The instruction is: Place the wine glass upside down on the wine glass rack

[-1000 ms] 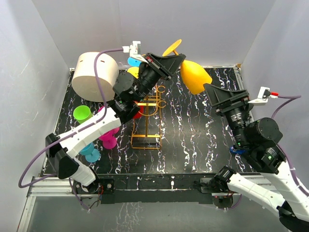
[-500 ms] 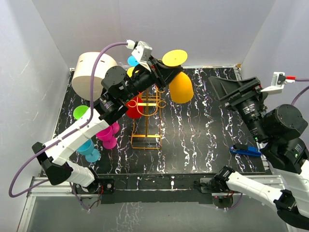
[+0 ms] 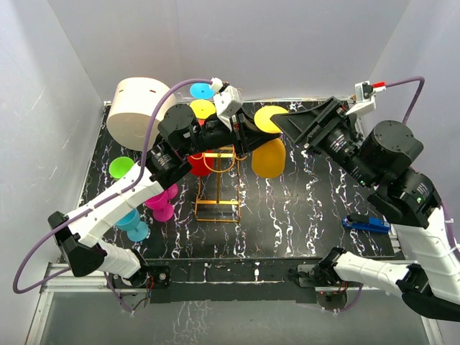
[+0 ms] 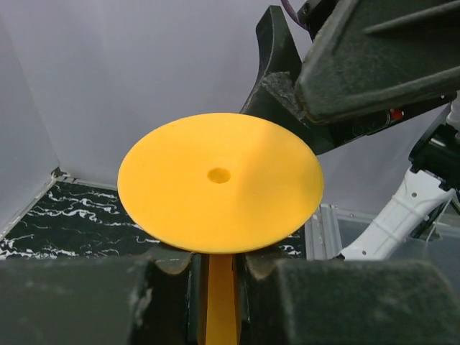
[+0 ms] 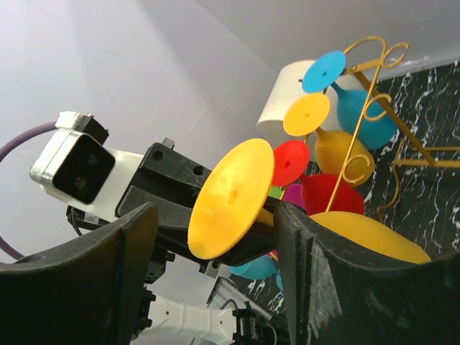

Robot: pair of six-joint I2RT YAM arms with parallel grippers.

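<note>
My left gripper (image 3: 253,138) is shut on the stem of a yellow-orange wine glass (image 3: 269,158) and holds it in the air, just right of the golden wire rack (image 3: 219,180). The glass is nearly upside down, its round foot (image 3: 272,117) up and its bowl hanging below. In the left wrist view the foot (image 4: 219,183) fills the middle above my shut gripper (image 4: 219,269). My right gripper (image 3: 287,128) is open, its jaws either side of the foot (image 5: 230,198) without touching it. The rack (image 5: 366,93) holds blue, yellow and red glasses upside down.
A cream cylindrical container (image 3: 140,111) stands at the back left. A green cup (image 3: 122,169), a magenta glass (image 3: 162,201) and a teal glass (image 3: 133,223) stand left of the rack. A blue tool (image 3: 366,224) lies at the right front.
My left gripper has turned the glass, bringing its bowl down beside the rack. My right gripper has swung left and up until its open jaws flank the glass's foot.
</note>
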